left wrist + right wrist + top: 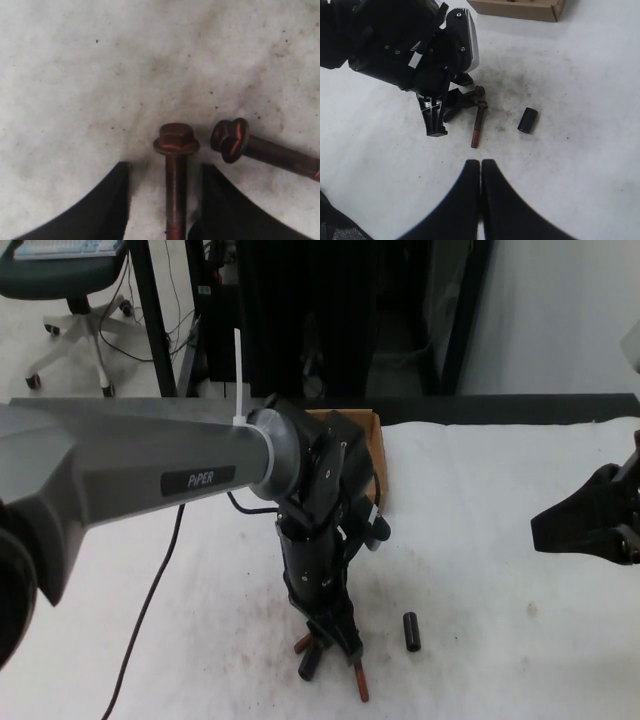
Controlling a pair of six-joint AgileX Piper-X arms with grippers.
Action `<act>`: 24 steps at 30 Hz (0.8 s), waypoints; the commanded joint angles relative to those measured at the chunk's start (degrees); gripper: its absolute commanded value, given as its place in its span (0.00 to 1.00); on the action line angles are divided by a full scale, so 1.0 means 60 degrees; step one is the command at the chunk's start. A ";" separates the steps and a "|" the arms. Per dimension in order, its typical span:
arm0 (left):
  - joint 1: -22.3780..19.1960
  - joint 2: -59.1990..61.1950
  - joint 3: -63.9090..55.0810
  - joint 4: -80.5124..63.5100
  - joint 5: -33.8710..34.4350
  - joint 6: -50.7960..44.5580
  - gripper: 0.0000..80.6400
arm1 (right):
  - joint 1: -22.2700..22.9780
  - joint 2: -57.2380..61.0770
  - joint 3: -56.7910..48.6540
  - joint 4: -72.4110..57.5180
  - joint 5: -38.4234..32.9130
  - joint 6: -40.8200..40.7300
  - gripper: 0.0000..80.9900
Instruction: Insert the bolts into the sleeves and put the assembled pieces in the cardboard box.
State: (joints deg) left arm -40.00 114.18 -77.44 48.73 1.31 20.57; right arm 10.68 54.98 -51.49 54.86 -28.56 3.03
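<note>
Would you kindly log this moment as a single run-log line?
left end effector: open, straddling bolt | second bolt: lying beside | right end effector: shut, empty | sleeve: lying apart from bolts

High camera looks forward and down from behind; left wrist sits close over the bolts (176,190), right wrist sees them from farther back.

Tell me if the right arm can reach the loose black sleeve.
Probably yes. The sleeve lies alone on the white cloth, apart from the left hand and the bolts, with bare cloth between it and the right hand, which is shut and would need opening.
</note>
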 commanded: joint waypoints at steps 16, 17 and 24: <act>-0.0039 -0.0004 0.0044 -0.0407 -0.0001 0.0043 0.51 | -0.0047 -0.0087 0.0463 -0.0049 -0.0165 -0.0077 0.01; -0.0039 -0.0004 0.0044 -0.0396 -0.0001 0.0043 0.51 | -0.0047 -0.0087 0.0587 -0.0049 -0.0168 -0.0077 0.01; -0.0039 -0.0004 0.0044 -0.0354 -0.0129 -0.0010 0.44 | -0.0047 -0.0087 0.0896 -0.0277 -0.0317 -0.0012 0.01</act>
State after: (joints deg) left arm -40.00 114.18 -77.30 46.70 1.31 20.57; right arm 10.68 54.98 -46.24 54.17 -29.81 3.03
